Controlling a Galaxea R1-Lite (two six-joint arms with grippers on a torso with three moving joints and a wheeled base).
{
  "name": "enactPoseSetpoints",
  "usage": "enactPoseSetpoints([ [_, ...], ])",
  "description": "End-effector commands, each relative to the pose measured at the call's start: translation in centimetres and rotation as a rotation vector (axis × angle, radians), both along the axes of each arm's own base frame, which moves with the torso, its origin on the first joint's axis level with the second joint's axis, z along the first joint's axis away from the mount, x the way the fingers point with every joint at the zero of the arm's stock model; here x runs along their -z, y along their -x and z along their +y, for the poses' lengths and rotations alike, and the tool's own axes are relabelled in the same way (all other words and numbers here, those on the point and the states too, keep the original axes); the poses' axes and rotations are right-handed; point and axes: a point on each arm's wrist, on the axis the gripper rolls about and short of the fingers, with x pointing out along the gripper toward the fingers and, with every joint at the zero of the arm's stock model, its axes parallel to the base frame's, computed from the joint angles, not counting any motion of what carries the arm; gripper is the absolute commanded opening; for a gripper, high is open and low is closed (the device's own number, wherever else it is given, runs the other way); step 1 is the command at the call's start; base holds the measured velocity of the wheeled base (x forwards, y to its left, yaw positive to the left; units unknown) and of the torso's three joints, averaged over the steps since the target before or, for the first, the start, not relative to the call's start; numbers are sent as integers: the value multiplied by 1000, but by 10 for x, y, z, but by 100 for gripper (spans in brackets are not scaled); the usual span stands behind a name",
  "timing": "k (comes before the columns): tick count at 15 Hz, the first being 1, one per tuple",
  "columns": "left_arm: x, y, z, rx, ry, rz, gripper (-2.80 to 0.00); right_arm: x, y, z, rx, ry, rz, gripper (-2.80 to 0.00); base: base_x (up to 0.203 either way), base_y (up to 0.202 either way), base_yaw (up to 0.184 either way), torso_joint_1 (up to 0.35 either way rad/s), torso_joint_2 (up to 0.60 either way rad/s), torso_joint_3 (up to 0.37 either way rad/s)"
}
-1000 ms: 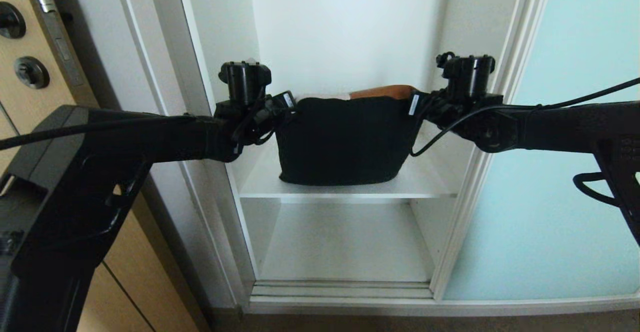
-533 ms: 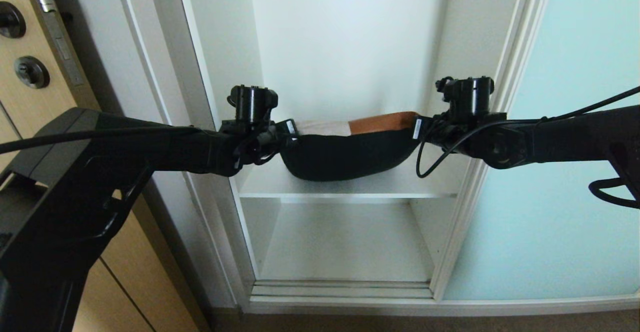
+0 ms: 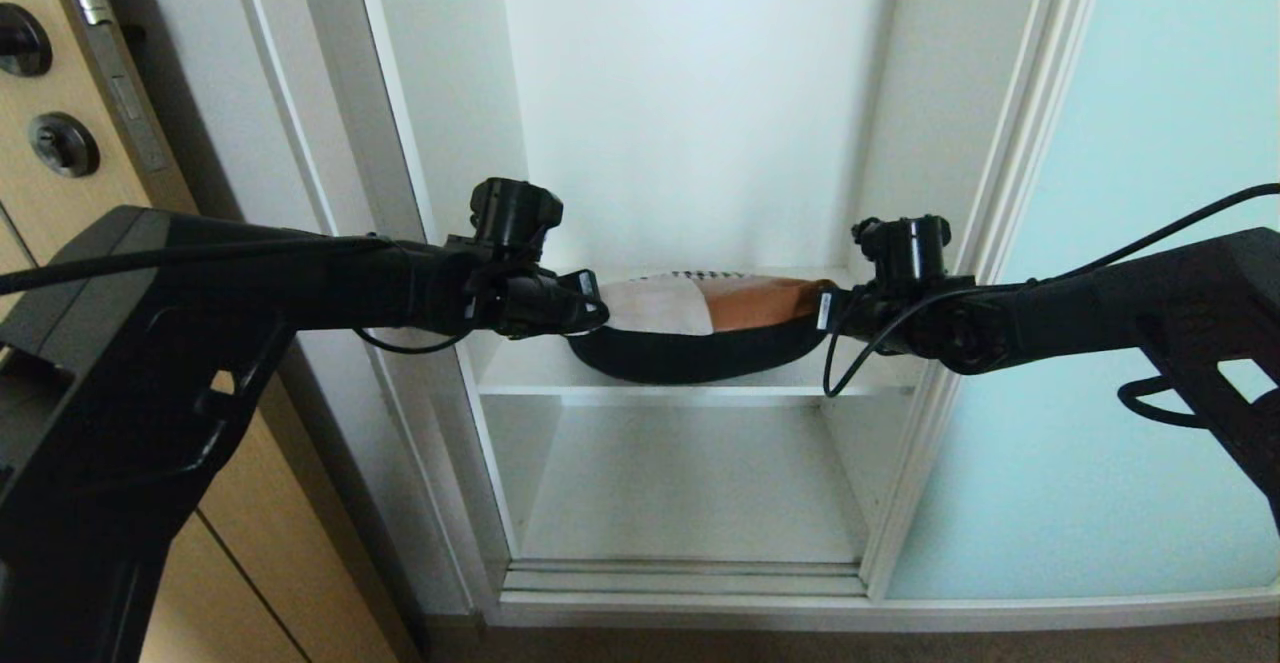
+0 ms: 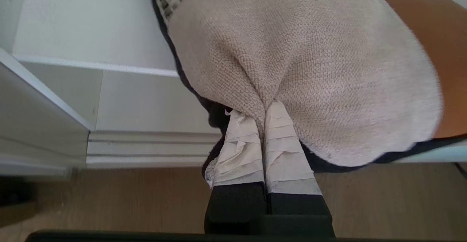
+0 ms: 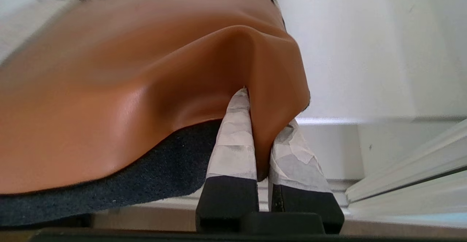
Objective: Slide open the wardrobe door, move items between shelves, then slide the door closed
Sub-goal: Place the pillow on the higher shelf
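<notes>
You have the patchwork cushion [image 3: 700,328] gripped at both ends, slung low over the front edge of the wardrobe's upper shelf [image 3: 520,368]. Your left gripper [image 4: 263,116] has its taped fingers [image 4: 239,150] pinched together on a fold of the cream knit panel. Your right gripper [image 5: 261,125] is clamped on the rust-orange corner. The frosted aqua sliding door [image 3: 1130,343] stands slid to the right, leaving the white compartment open.

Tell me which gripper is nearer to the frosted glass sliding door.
Right. The right gripper pinches the cushion's orange corner, close beside the sliding door. The left gripper pinches the cream corner, across the opening.
</notes>
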Motion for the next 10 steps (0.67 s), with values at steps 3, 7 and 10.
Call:
enactPoseSetpoints([
  [3,30,-16,6,-24,-15,55,-280,41,-10,6,-5,-6,80,-280,0,0,0,0,0,0],
  [7,57,-37,16,-66,-14,81,-280,62,-18,16,-19,-4,99,-280,0,0,0,0,0,0],
  [10,67,-49,24,-97,-3,64,-280,67,-21,24,-29,-9,78,-280,0,0,0,0,0,0],
])
